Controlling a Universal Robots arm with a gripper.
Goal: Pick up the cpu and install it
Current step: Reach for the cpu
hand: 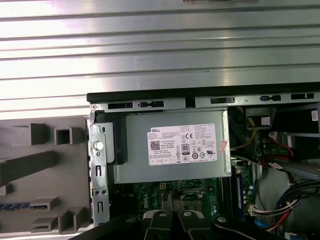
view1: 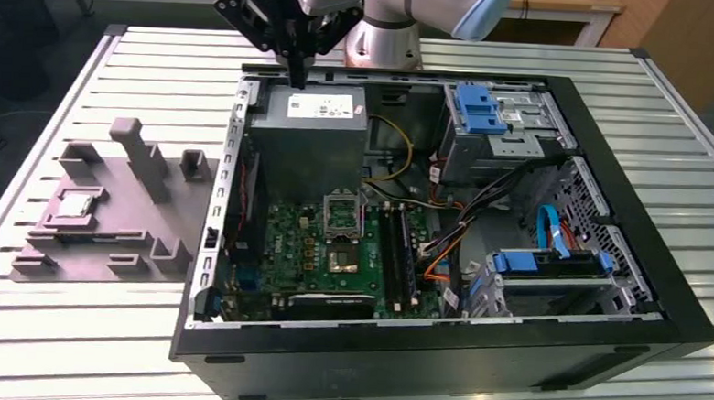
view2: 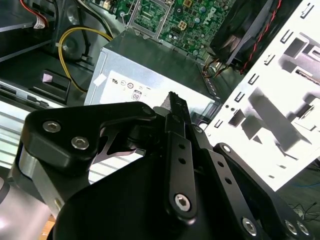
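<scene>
The cpu (view1: 75,205) is a small pale square chip lying flat in a recess of the grey moulded tray (view1: 98,241), at the exterior view's left beside the open computer case (view1: 448,333). My gripper (view1: 298,76) hangs over the case's far edge, just above the grey power supply box (view1: 311,143) with the white label, well away from the cpu. Its fingers (view2: 175,107) are pressed together with nothing between them. The silver-framed motherboard socket (view1: 342,210) lies below the box on the green board (view1: 317,253).
The case lies open on a slatted metal table (view1: 157,52). Inside it are drive cages with blue clips (view1: 482,110), orange, yellow and black cables (view1: 453,233) and a blue cable (view1: 545,228). The tray has tall upright posts (view1: 139,156).
</scene>
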